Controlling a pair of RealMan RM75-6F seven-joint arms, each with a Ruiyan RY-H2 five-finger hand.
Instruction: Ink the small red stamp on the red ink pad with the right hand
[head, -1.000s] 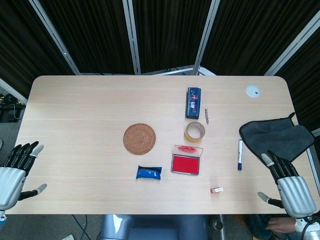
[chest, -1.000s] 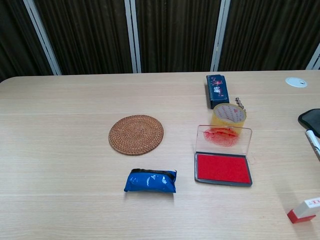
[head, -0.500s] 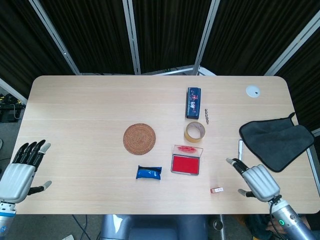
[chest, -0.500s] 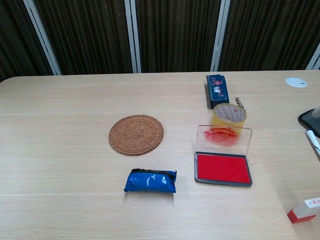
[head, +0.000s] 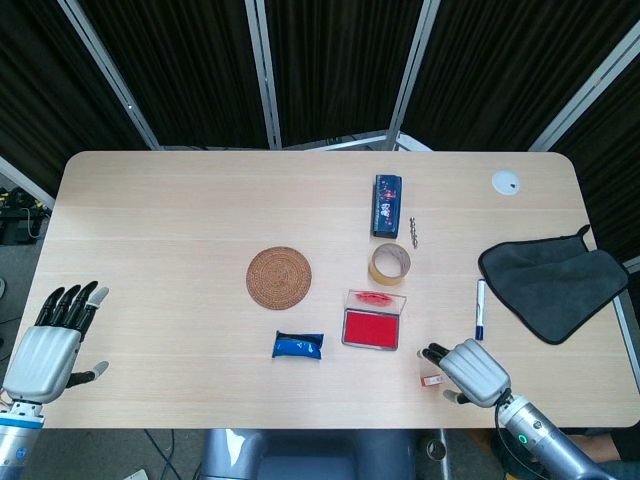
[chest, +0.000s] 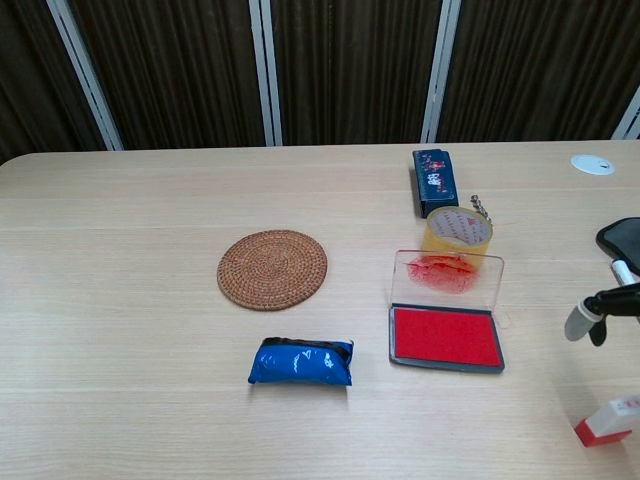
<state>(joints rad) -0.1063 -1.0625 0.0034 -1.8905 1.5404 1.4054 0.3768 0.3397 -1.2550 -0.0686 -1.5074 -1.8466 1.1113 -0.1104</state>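
Observation:
The small red stamp (head: 431, 381) (chest: 608, 420) stands upright near the table's front edge, right of the red ink pad (head: 371, 328) (chest: 446, 338). The pad's clear lid stands open behind it. My right hand (head: 466, 371) hovers just right of the stamp, its dark fingertips (chest: 588, 318) reaching over it. In the chest view the fingertips sit above the stamp and apart from it, holding nothing. At the table's front left corner my left hand (head: 50, 345) stays open with fingers spread, far from everything.
A blue-capped marker (head: 480, 309) and a grey cloth (head: 553, 284) lie to the right of the pad. Behind the pad are a tape roll (head: 390, 264) and a dark blue case (head: 387, 205). A woven coaster (head: 279, 277) and a blue packet (head: 298, 346) sit to the left.
My right hand has swept in from the table's right front corner leftward to the stamp, fingers now over it. The left hand has crept slightly inward. The stamp has not moved.

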